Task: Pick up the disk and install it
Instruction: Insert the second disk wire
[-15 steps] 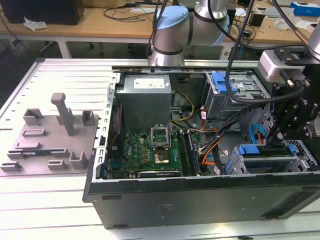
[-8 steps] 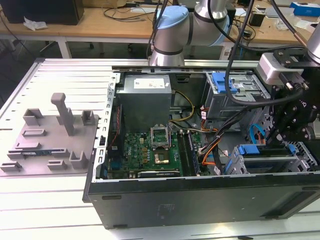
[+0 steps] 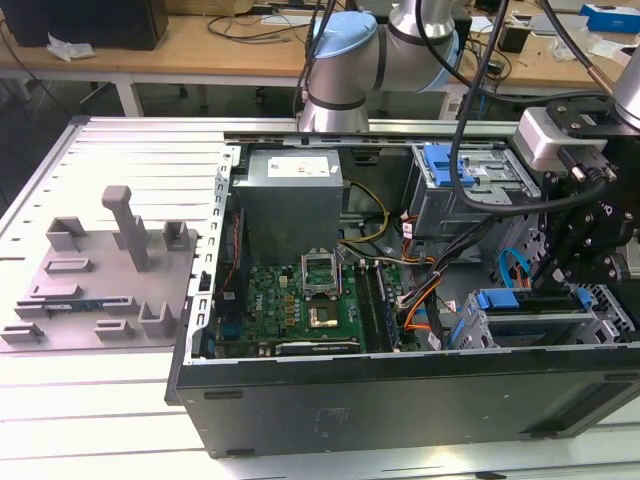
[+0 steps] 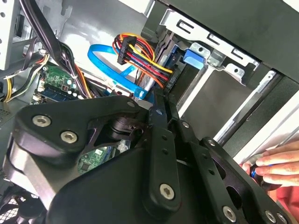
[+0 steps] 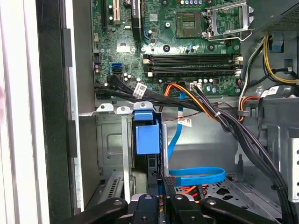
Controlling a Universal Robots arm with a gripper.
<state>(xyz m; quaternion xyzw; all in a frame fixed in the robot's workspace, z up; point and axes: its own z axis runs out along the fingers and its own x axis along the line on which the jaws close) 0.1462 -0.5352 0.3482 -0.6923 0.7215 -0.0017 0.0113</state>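
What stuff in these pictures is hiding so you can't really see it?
1. The disk, first wrist view: the grey cage hides its flat sides; just its blue bracket shows.
2. The hand, second wrist view: cut off by the picture's edge, so what it grips is unclear.
3. The green board, second wrist view: the black body of the claw covers much of it.
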